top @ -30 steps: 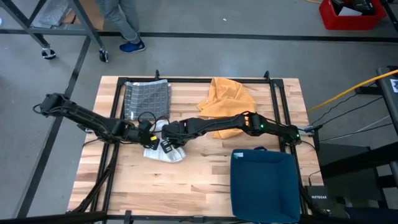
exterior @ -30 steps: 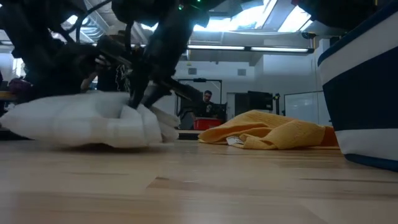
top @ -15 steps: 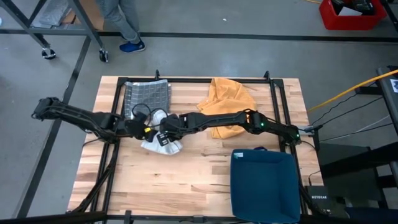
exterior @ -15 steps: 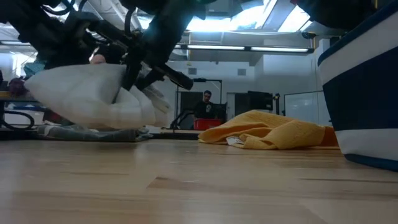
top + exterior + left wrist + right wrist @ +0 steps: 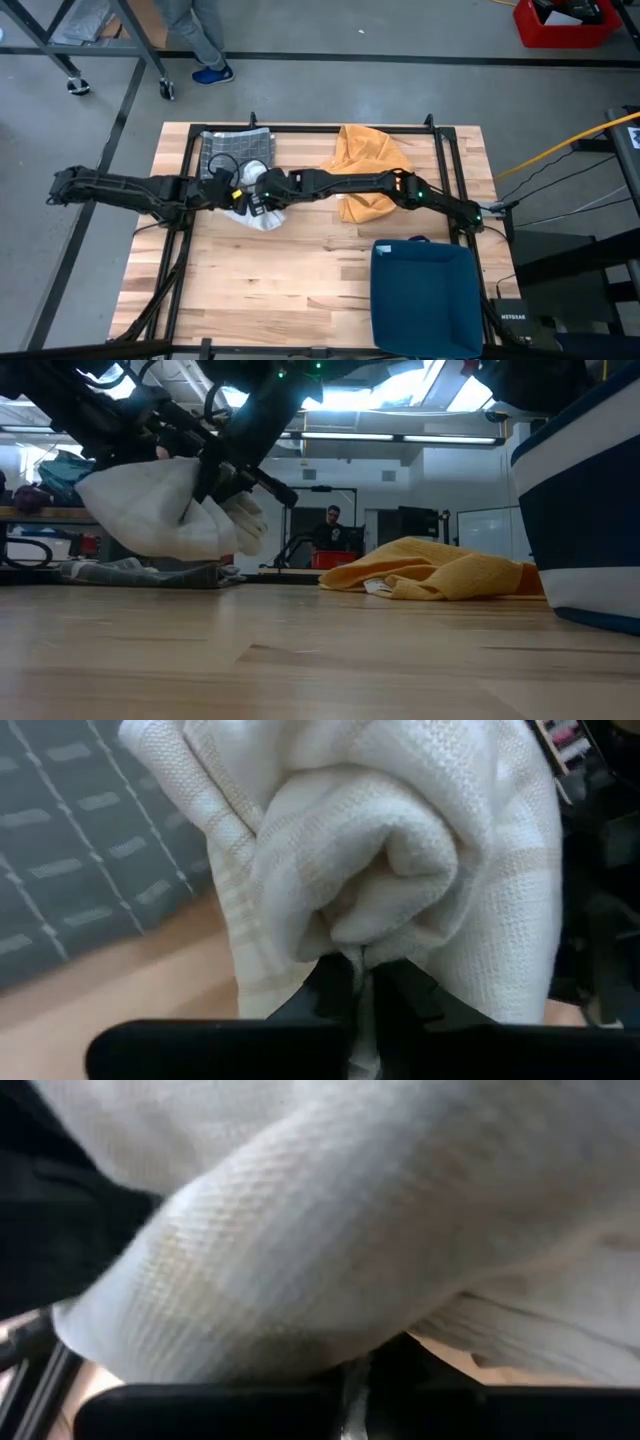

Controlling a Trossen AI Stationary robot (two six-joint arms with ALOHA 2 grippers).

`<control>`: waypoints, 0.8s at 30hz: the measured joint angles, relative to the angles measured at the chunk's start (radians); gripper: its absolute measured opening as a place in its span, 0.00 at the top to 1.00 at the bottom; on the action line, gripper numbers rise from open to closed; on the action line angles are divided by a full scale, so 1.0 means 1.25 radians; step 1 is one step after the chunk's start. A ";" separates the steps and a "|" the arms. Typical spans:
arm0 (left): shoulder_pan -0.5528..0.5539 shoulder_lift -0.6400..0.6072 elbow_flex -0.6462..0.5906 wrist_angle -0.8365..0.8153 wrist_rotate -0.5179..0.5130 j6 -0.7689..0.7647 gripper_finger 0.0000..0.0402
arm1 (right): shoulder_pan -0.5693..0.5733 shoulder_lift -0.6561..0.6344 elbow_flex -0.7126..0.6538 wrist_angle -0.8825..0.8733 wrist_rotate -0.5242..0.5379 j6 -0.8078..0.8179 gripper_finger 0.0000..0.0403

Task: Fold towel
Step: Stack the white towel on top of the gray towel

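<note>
A white towel (image 5: 165, 510) hangs bunched between my two grippers, clear of the table, left of the table's middle (image 5: 258, 212). My left gripper (image 5: 362, 970) comes at it from the table's left side (image 5: 238, 197) and is shut on it. My right gripper (image 5: 265, 193) reaches across from the right side and is shut on it too; in its wrist view the white towel (image 5: 330, 1230) fills nearly the whole picture. A grey checked towel (image 5: 238, 155) lies flat at the far left. An orange towel (image 5: 368, 170) lies crumpled at the far middle. My left gripper pinches a rolled, bunched fold of the towel (image 5: 352, 932) between its two fingers, several layers thick. The fingers slant down from the table's left side. The towel bulges past the fingertips and hangs clear of the table. My right gripper is shut on the towel's cloth (image 5: 350, 1342), which drapes over the fingers and hides the place of contact. It slants down from the table's right side. The towel hangs below it, slack and lifted clear (image 5: 215, 525).
A dark blue bin (image 5: 425, 295) stands at the near right. A black frame (image 5: 440, 150) runs around the table's far part. Bare wood (image 5: 290, 280) lies at the near middle. A person's legs (image 5: 195, 40) show beyond the far edge.
Both grippers have risen and gone toward the table's far edge, a little leftward, with the white towel. The towel lay bunched on the table a second ago; now it hangs lifted clear, near the grey towel.
</note>
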 joint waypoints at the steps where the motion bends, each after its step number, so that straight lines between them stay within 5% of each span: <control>1: 0.010 0.000 0.000 0.000 -0.007 0.010 0.98 | -0.007 0.000 0.000 0.006 0.000 0.000 0.96; 24: 0.292 -0.001 0.002 0.004 -0.118 0.180 0.98 | -0.144 0.012 0.000 0.292 -0.022 -0.019 0.97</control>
